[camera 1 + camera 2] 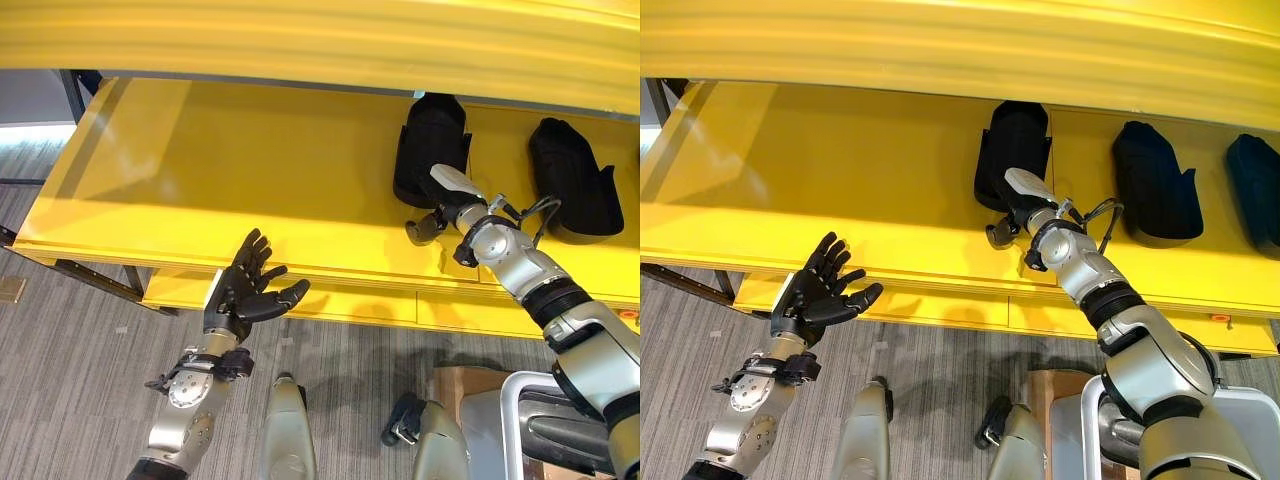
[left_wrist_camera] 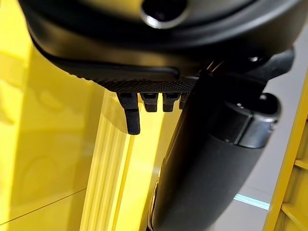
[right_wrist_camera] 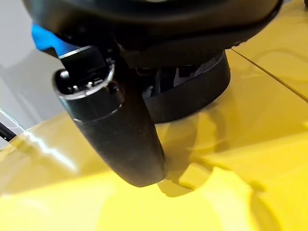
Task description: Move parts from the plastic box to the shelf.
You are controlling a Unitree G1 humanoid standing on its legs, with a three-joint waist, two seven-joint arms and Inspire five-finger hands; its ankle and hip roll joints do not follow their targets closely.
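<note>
Black part (image 1: pixel 1012 152) on yellow shelf (image 1: pixel 840 180) at my right hand (image 1: pixel 1012 212), grip unclear. Two more parts shelved beyond. Left hand (image 1: pixel 243 292) open, empty. Box contents unseen.

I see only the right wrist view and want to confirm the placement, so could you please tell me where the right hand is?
Observer: The right hand is at the near end of a black part lying on the yellow shelf.
Operator: Are other parts there already?
Observer: Yes, a second black part and a third part lie further to the right on the same shelf.
Operator: And the left hand?
Observer: The left hand is open and empty, raised before the shelf's front edge.
</note>
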